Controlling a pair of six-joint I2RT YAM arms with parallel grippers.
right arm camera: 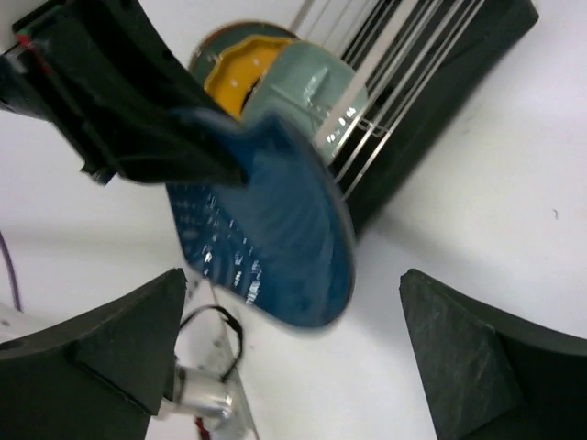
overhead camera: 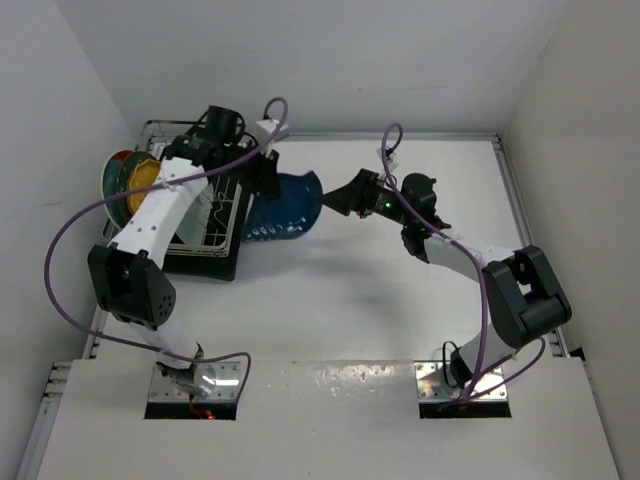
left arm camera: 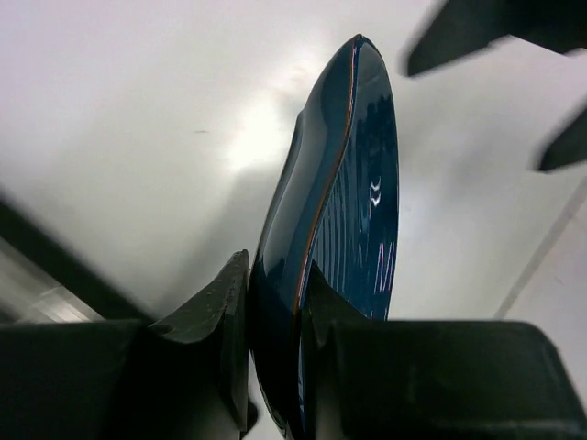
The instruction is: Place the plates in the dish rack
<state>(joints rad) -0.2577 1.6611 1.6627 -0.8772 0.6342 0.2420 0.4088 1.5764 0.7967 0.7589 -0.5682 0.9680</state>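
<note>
Left gripper [left arm camera: 275, 289] clamps glossy dark-blue ceramic plate [left arm camera: 362, 183] on edge | silver wire dish rack [overhead camera: 222, 228] just to its left | right gripper [overhead camera: 347, 197] spread wide, empty

A white table [overhead camera: 330, 310] is seen, bordered by a metal rail along its left, far and right edges. At the far left corner a black tray [overhead camera: 205, 264] is set directly on the surface, and the wire dish rack [overhead camera: 225, 212] is carried on it. Two metal mounting plates [overhead camera: 462, 385] are fixed along the near edge.
</note>
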